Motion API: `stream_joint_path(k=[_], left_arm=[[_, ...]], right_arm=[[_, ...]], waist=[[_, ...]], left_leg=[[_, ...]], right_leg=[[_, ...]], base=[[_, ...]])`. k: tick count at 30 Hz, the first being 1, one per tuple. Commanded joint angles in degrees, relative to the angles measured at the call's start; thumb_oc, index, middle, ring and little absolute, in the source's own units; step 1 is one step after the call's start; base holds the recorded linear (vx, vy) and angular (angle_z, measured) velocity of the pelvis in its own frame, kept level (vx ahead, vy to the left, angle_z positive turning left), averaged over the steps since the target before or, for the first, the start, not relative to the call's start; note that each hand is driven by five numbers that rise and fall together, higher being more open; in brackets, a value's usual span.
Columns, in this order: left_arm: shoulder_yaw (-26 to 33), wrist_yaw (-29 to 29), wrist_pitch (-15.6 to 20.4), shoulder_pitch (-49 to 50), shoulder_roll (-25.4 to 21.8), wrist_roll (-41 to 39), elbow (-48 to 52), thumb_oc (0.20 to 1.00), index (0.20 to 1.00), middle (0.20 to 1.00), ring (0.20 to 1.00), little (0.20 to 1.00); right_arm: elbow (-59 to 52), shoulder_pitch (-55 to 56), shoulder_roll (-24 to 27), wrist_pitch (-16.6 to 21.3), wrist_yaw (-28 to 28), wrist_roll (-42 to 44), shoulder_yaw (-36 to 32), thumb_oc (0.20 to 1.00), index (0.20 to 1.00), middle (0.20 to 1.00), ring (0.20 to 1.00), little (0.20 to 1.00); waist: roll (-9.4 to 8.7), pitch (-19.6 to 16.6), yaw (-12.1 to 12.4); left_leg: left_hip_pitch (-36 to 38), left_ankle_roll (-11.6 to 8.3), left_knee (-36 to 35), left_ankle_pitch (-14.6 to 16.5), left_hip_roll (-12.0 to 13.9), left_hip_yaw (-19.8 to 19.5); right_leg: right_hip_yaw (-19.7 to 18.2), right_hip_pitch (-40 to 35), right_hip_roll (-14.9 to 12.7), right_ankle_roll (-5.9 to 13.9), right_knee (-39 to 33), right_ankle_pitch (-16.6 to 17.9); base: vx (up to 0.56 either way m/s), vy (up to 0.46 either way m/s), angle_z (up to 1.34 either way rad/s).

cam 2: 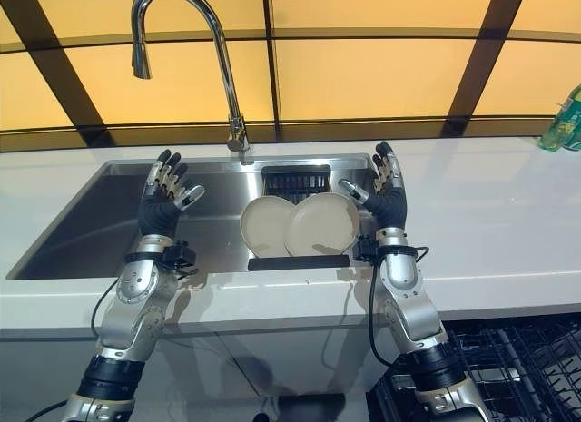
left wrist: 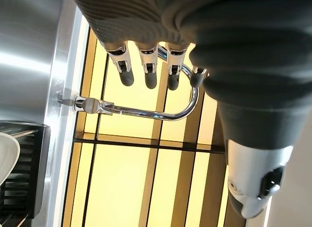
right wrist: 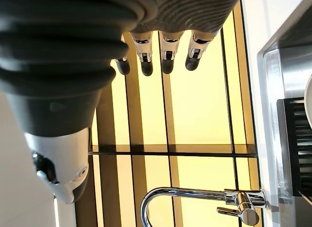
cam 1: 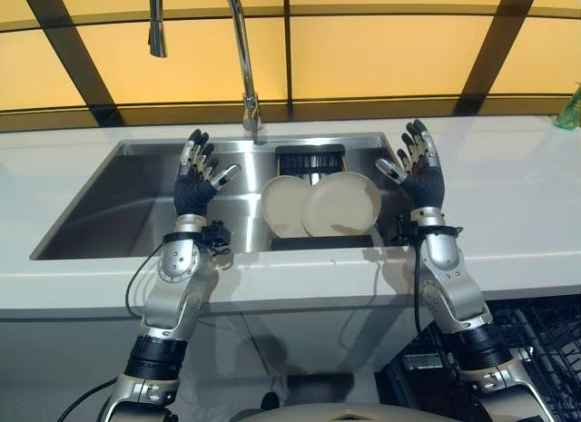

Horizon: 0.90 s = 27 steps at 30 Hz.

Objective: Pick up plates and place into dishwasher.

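Note:
Two cream plates stand on edge in a black rack (cam 1: 310, 243) at the right end of the steel sink (cam 1: 118, 204). The smaller plate (cam 1: 280, 207) leans behind the larger plate (cam 1: 343, 202). My left hand (cam 1: 195, 181) is raised over the sink, left of the plates, fingers straight and holding nothing. To the right of the larger plate my right hand (cam 1: 418, 172) is raised at the sink's right edge, also open and apart from the plate. The left hand's fingers (left wrist: 146, 73) and the right hand's fingers (right wrist: 165, 58) point up toward the window.
A chrome faucet (cam 1: 241, 50) arches over the sink's back edge. White counter (cam 1: 517, 195) surrounds the sink. A green bottle (cam 2: 563, 121) stands at the far right. The dishwasher's dark wire rack (cam 2: 517, 368) is pulled out below the counter at lower right.

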<state>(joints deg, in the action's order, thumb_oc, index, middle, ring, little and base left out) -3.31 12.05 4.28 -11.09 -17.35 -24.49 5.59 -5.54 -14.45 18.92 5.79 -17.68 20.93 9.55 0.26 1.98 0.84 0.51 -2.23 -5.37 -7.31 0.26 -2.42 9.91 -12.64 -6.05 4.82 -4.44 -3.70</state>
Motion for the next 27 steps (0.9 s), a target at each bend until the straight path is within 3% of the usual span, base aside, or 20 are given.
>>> stream_joint_path(k=[1,14,27], left_arm=[[1.47,-0.76,3.01,-0.64,-2.73,-0.85,0.05,1.0,1.0,1.0,1.0,1.0],[1.73,-2.2,3.56,-0.42,-3.57,0.49,0.35,1.0,1.0,1.0,1.0,1.0],[2.0,-4.52,1.08,-3.11,-9.5,8.29,-1.28,1.0,1.0,1.0,1.0,1.0]], right_arm=[[-1.19,-0.9,-0.41,1.51,-0.26,-0.5,-2.26,1.0,1.0,1.0,1.0,1.0],[-1.45,-0.28,-0.26,1.55,-0.26,-0.13,-2.31,1.0,1.0,1.0,1.0,1.0],[-1.53,-0.26,0.94,1.25,-0.91,1.19,-1.3,1.0,1.0,1.0,1.0,1.0]], waist=[[-0.21,-1.65,1.48],[-0.22,-1.74,1.3],[0.18,-1.93,-0.31]], left_leg=[[4.34,-1.56,0.37,4.65,3.57,2.4],[4.31,-1.54,0.37,4.66,3.61,2.54],[4.46,-2.24,0.37,3.92,5.2,3.23]], right_leg=[[-1.58,5.84,-1.44,0.43,-0.56,7.2],[-2.03,6.03,-1.13,0.32,-0.56,7.22],[-4.85,6.71,1.26,-0.8,-0.56,6.9]], base=[[0.0,0.0,0.0],[0.0,-0.009,0.0],[-0.01,-0.089,-0.04]])
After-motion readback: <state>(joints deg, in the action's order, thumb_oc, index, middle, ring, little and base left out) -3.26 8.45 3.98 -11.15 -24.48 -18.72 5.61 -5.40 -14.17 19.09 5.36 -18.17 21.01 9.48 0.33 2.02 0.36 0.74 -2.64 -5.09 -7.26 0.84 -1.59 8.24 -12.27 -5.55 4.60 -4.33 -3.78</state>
